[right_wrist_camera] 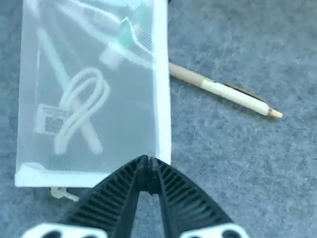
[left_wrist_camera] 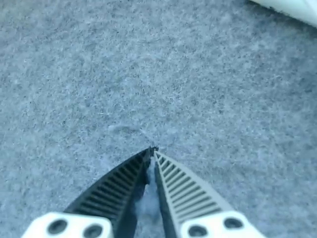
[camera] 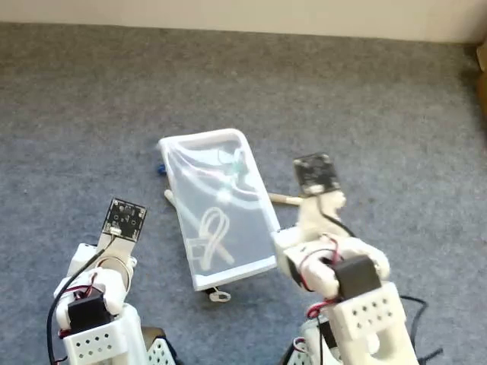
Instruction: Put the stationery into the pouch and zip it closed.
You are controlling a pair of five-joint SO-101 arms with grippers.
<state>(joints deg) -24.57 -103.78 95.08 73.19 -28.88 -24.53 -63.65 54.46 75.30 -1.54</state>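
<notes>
A clear mesh pouch (camera: 219, 209) (right_wrist_camera: 91, 94) with white edging lies on the grey carpet, holding pens and a looped white cord. Its zip pull (camera: 219, 296) (right_wrist_camera: 63, 194) sticks out at the near end. A beige and white pen (right_wrist_camera: 223, 91) (camera: 285, 199) lies on the carpet beside the pouch's right edge. A blue item (camera: 162, 169) peeks out at the pouch's far left corner. My right gripper (right_wrist_camera: 148, 174) is shut, empty, just off the pouch's near right corner. My left gripper (left_wrist_camera: 152, 151) is shut over bare carpet, left of the pouch.
Grey carpet (camera: 365, 99) covers the whole work area, with a pale wall strip along the far edge. The pouch's white edge (left_wrist_camera: 292, 9) shows in a corner of the left wrist view. Open carpet lies beyond and to both sides of the pouch.
</notes>
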